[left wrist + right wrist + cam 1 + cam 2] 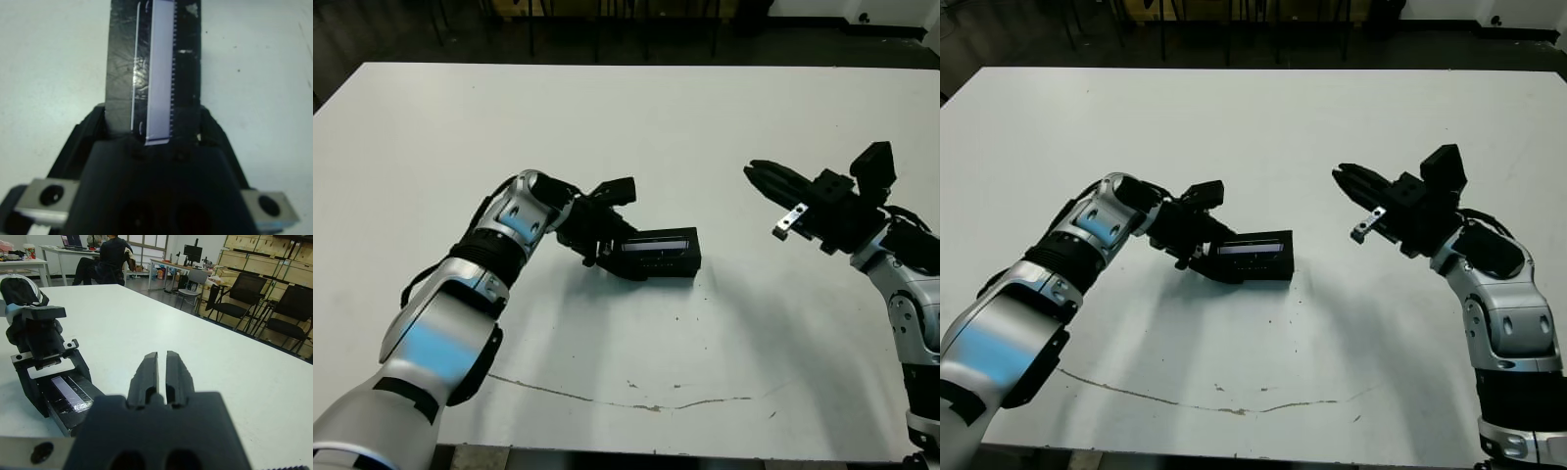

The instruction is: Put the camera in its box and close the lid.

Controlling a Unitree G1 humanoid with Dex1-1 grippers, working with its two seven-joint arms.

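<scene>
So the box [668, 260] is sitting on the white table [705, 117], roughly mid-table, a bit toward the robot's left and closer to the near edge than the far one. It's lying flat with its long side running more or less along the near edge. The top looks like the lid [656, 241] is on it: glossy black, with a pale bluish-white streak running down its length and a thin pale outline next to that. Honestly can't tell from these shots whether that streak is just a reflection or something else.

The left gripper [607, 255] is clamped on the box's left end. In the left wrist view you can see a black finger [95, 129] pressed against each long side of that end, with the box sticking straight out from between them. The left arm comes in from the near-left corner, bent at the elbow.

The right gripper [756, 174] is well apart from the box, off to its right and up off the table, pointing back toward it. Its fingers [146, 374] are pinched together with only a sliver of a gap, nothing in them.

There's a thin crack-like line [607, 399] on the tabletop near the near edge. Beyond the table, the right wrist view shows black chairs [239, 296] and a person [110, 257] seated at a desk.
</scene>
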